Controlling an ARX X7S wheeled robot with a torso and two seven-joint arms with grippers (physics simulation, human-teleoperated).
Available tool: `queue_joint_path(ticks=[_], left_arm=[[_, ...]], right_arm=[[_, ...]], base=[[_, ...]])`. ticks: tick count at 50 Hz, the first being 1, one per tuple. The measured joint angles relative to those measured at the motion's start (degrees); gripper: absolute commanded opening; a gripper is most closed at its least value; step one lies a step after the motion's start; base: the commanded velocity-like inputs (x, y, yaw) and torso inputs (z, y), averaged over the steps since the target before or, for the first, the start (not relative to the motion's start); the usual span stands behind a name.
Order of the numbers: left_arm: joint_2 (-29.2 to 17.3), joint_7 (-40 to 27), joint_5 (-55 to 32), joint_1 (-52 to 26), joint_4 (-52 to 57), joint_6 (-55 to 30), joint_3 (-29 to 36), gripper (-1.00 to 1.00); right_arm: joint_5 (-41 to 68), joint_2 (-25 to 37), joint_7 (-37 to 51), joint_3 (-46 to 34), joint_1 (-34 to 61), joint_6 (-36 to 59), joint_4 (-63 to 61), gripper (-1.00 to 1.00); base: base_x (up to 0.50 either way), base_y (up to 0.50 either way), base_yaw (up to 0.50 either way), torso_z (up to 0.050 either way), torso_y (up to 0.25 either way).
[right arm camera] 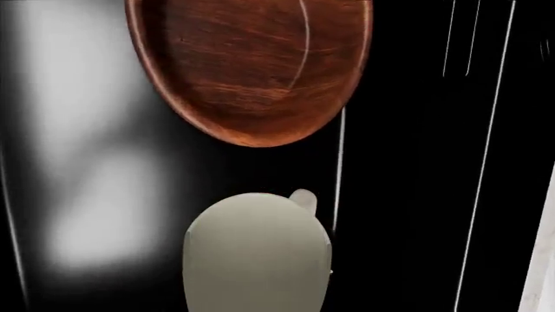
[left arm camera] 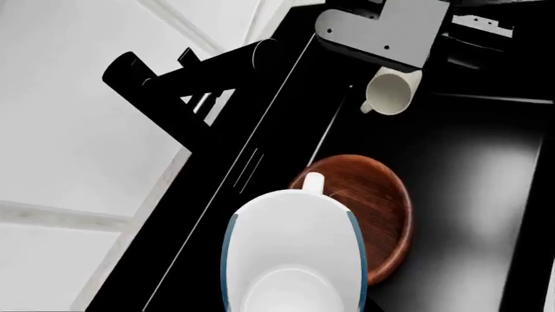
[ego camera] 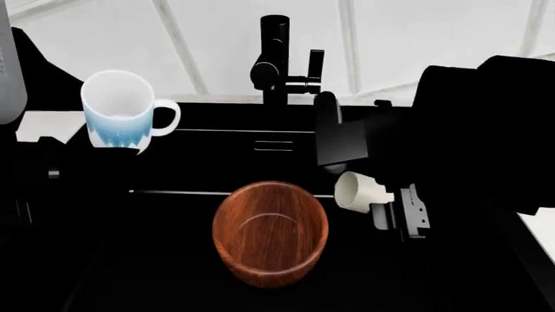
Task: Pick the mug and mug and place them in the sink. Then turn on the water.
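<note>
1. Matte black rectangular sink basin (ego camera: pixel 173 286) fills the lower head view; black tap w/ lever handle (ego camera: pixel 275 58) stands at its back rim, white tiled wall behind.
2. Brown wooden bowl (ego camera: pixel 270 233) sits upright on basin floor, roughly centre.
3. White mug w/ blue jagged pattern round lower half (ego camera: pixel 119 112) is up at head view's left, upright, mouth open to cam, handle pointing toward the tap. It's above the sink's left part, not on the floor.
4. Left gripper (ego camera: pixel 108 156): black on black under that mug, fingers not readable. Left wrist view shows the mug body (left arm camera: pixel 295 253) close to cam, so it looks held, but how wide the claw is = can't tell.
5. Plain cream mug (ego camera: pixel 360 192) is tipped on its side, mouth facing the bowl, just right of it, above basin floor.
6. Right gripper (ego camera: pixel 394 208): grey jaw hardware right against the cream mug's base end; looks clamped on it, mug fills right wrist view (right arm camera: pixel 257 257) w/ bowl (right arm camera: pixel 251 65) beyond.
7. Left wrist view also catches cream mug (left arm camera: pixel 390 92) under grey right-arm hardware, bowl (left arm camera: pixel 381 208) btwn the two mugs.
</note>
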Motion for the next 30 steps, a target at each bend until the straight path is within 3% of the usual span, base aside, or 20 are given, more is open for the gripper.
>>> queue_joint_path(ticks=[30], left_arm=[[-0.71,-0.5,-0.47,0.84,0.31,0.48,0.02,-1.0]], right_arm=[[-4.46,-3.88,0.15,-6.87,-6.36,-1.85,6.54,-1.0]], base=[[0.0,0.0,0.0,0.0,0.001]])
